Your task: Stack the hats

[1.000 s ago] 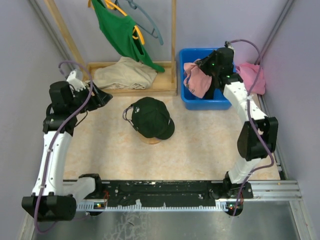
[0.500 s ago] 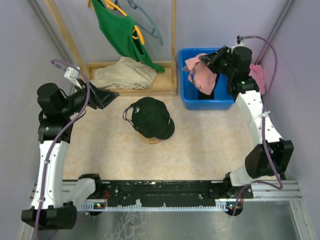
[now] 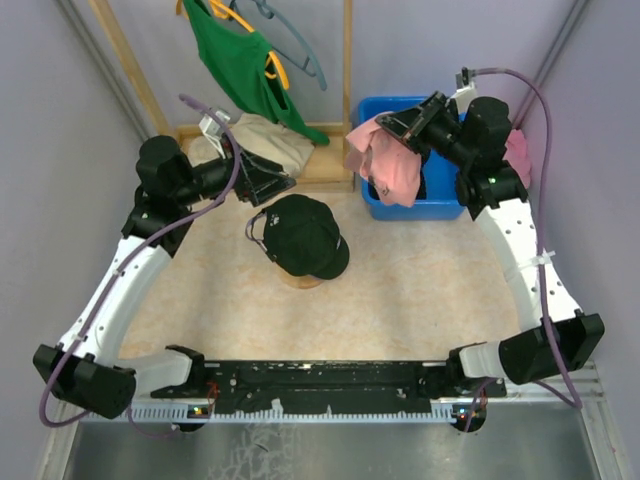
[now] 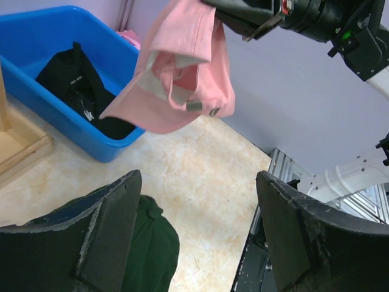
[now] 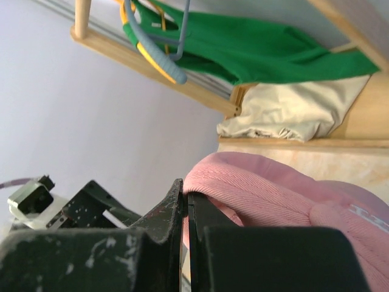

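Top external view: right hand [image 3: 402,122] gripping pink hat [image 3: 385,160] at crown, jaws shut on fabric. Hat dangling below hand, clear of blue bin [image 3: 440,207] rim, prob. for carrying to black hat [image 3: 303,235] on worktop [image 3: 420,290]. Left hand [image 3: 268,183] hovering wide open, holding nothing, w/ black hat just beneath it. 2nd black hat [image 4: 85,97] lying in blue bin.

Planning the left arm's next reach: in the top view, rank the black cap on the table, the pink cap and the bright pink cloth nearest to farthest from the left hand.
From the left hand:
1. black cap, close by, centre.
2. pink cap, held by the right hand.
3. bright pink cloth, far right.
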